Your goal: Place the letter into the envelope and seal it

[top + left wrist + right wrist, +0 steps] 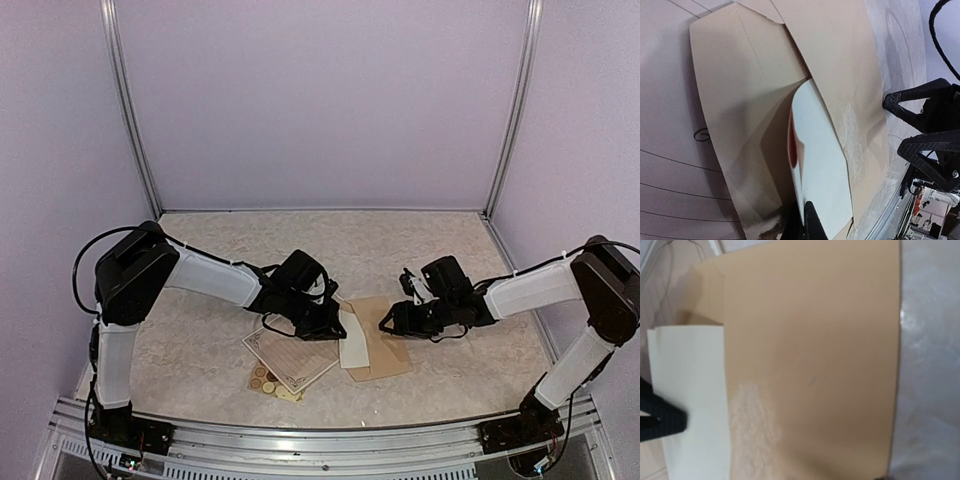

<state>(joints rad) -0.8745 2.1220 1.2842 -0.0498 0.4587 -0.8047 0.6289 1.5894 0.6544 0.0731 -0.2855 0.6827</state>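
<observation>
Sliding the white folded letter (354, 345), pinched tight in the left claw (335, 328) and partly inside the envelope (392, 358) on the surface (420, 250), goes best low and straight, with the right claw (388, 322), jaws apart, pressing the envelope still.

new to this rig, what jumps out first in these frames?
Both arms meet mid-table over the tan envelope. The left hand is pinched shut on the white letter curling up at the envelope's left edge, and the right hand stands open at its right side. Another sheet, ornate border up, lies flat just left of them, with a small sticker sheet at its near edge.
</observation>
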